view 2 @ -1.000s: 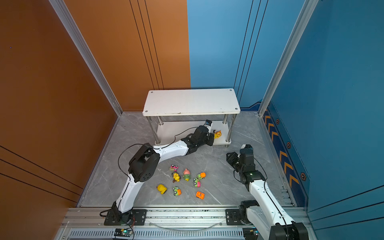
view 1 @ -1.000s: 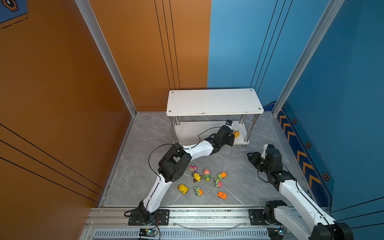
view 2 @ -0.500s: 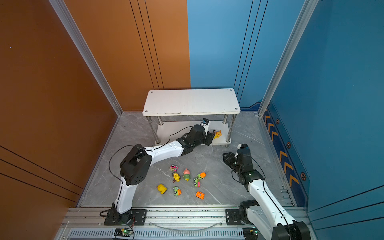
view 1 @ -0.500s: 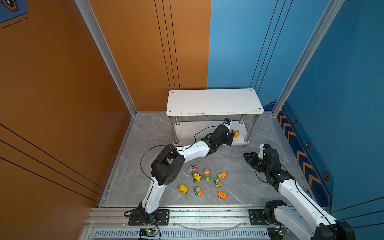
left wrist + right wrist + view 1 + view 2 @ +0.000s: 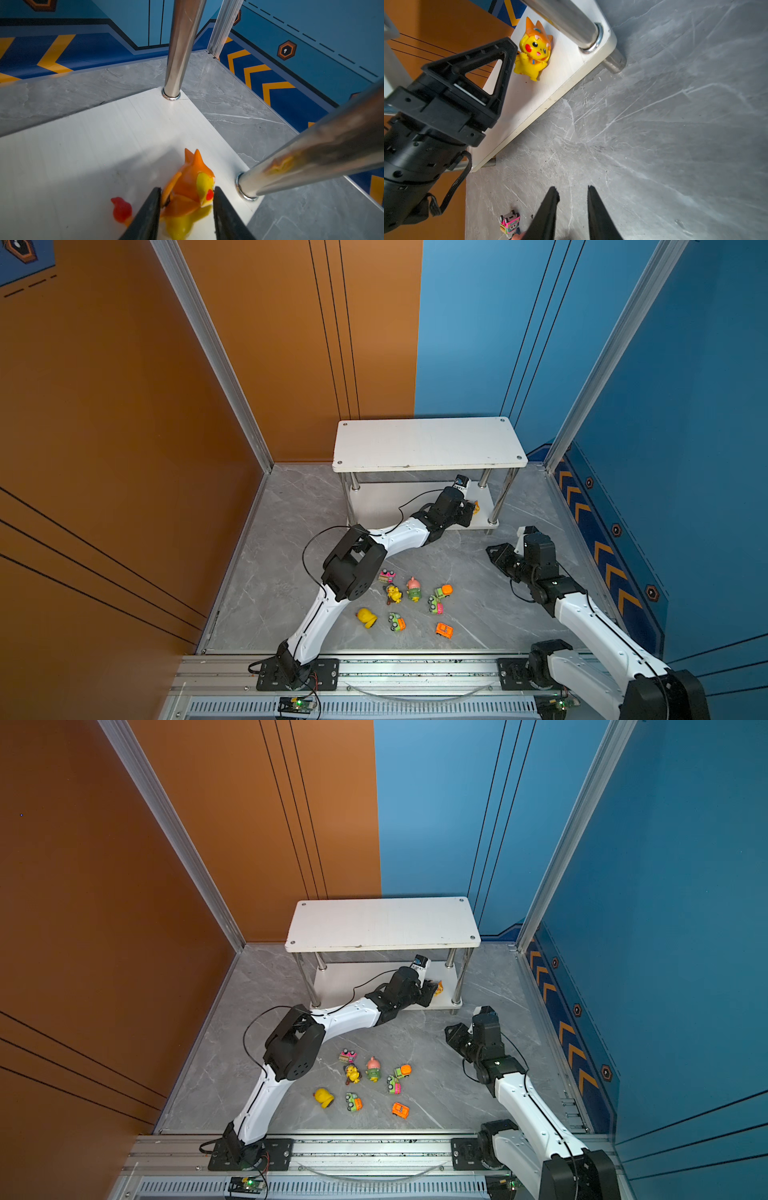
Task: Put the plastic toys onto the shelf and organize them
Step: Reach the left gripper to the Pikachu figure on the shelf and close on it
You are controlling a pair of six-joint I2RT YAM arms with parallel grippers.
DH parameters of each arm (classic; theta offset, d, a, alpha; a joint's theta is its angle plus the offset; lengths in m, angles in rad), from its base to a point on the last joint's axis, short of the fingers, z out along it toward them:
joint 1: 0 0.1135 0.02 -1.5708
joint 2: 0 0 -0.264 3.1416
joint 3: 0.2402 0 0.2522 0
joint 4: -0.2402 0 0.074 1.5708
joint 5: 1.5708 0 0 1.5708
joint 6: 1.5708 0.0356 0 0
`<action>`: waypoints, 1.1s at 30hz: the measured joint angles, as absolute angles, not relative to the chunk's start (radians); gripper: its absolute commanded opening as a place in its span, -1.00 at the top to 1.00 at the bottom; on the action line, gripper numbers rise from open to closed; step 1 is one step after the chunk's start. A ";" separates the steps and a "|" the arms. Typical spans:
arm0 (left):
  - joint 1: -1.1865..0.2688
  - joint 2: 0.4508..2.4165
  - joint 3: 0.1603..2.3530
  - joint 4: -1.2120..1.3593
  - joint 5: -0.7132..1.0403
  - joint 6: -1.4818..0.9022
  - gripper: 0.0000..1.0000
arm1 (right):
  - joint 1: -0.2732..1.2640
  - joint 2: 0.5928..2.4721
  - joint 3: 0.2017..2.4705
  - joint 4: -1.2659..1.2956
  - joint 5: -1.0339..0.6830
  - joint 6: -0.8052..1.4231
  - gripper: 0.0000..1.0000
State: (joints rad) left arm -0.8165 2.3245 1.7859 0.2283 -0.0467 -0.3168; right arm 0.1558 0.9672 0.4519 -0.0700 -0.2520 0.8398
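Shelf [image 5: 428,443]: the lower board carries one orange-hooded yellow figurine [image 5: 534,48], upright at the right end, near the front edge and just beside a chrome leg [image 5: 311,155]. Eight other toys [image 5: 413,589] lie clustered on the grey floor [image 5: 469,585], well apart from the shelf.

Clearance: open floor lies between the cluster and the right arm. The left arm reaches in between the two boards.

Left gripper [image 5: 187,188]: jaws apart, figurine between them, each finger at its side; pressing or merely alongside cannot be determined. Right gripper [image 5: 572,190]: jaws slightly parted, nothing held, over bare floor.
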 measured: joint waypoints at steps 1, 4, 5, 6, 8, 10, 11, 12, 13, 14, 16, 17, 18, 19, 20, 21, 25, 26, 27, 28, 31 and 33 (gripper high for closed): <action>-0.816 2.333 1.793 0.228 -0.047 -0.320 0.32 | 0.155 0.970 0.452 -0.070 -0.252 0.837 0.43; -0.812 2.352 1.815 0.230 -0.036 -0.324 0.55 | 0.151 0.978 0.452 -0.070 -0.253 0.834 0.44; -0.811 2.354 1.820 0.235 -0.033 -0.326 0.64 | 0.150 0.980 0.452 -0.070 -0.253 0.834 0.44; -0.809 2.355 1.829 0.240 -0.028 -0.326 0.72 | 0.150 0.982 0.452 -0.070 -0.253 0.834 0.44; -0.805 2.355 1.845 0.241 -0.018 -0.327 0.84 | 0.149 0.984 0.453 -0.070 -0.255 0.834 0.44; -0.804 2.355 1.849 0.242 -0.011 -0.327 0.91 | 0.149 0.989 0.454 -0.070 -0.256 0.833 0.44; -0.803 2.355 1.850 0.241 -0.006 -0.330 0.95 | 0.149 0.993 0.454 -0.070 -0.257 0.833 0.44; -0.803 2.355 1.850 0.240 -0.001 -0.331 0.99 | 0.149 0.996 0.453 -0.070 -0.258 0.833 0.43; -0.803 2.356 1.850 0.239 0.002 -0.330 1.00 | 0.149 0.998 0.454 -0.070 -0.258 0.833 0.43; -0.803 2.356 1.850 0.238 0.006 -0.330 1.00 | 0.149 1.000 0.454 -0.070 -0.258 0.833 0.43; -0.803 2.356 1.850 0.236 0.010 -0.329 1.00 | 0.149 1.003 0.454 -0.069 -0.259 0.834 0.44; -0.803 2.356 1.849 0.236 0.013 -0.329 1.00 | 0.149 1.005 0.454 -0.069 -0.259 0.834 0.44; -0.803 2.356 1.848 0.236 0.013 -0.330 1.00 | 0.149 1.005 0.454 -0.069 -0.259 0.834 0.44; -0.803 2.356 1.843 0.238 0.013 -0.329 1.00 | 0.149 1.005 0.454 -0.069 -0.260 0.834 0.44; -0.802 2.354 1.832 0.244 0.014 -0.330 1.00 | 0.149 1.005 0.454 -0.069 -0.261 0.834 0.43; -0.801 2.348 1.813 0.253 0.017 -0.330 1.00 | 0.150 1.005 0.454 -0.069 -0.263 0.834 0.44; -0.801 2.276 1.695 0.292 0.020 -0.329 1.00 | 0.151 1.004 0.462 -0.070 -0.270 0.834 0.43; -0.801 2.245 1.652 0.296 0.020 -0.329 1.00 | 0.152 1.004 0.469 -0.071 -0.276 0.835 0.42; -0.801 2.212 1.609 0.298 0.020 -0.328 1.00 | 0.153 1.003 0.476 -0.071 -0.285 0.836 0.40; -0.805 2.185 1.575 0.299 0.019 -0.325 1.00 | 0.154 0.999 0.484 -0.075 -0.290 0.839 0.35; -0.815 2.105 1.477 0.304 0.012 -0.310 1.00 | 0.162 0.970 0.511 -0.098 -0.303 0.850 0.07; -0.828 2.051 1.417 0.308 0.002 -0.297 1.00 | 0.164 0.942 0.530 -0.123 -0.315 0.866 -0.28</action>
State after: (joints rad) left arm -0.8280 2.0514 1.4166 0.3077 0.0017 -0.2974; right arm 0.1642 0.9417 0.5304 -0.1226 -0.3149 0.8661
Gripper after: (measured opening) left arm 0.053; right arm 0.504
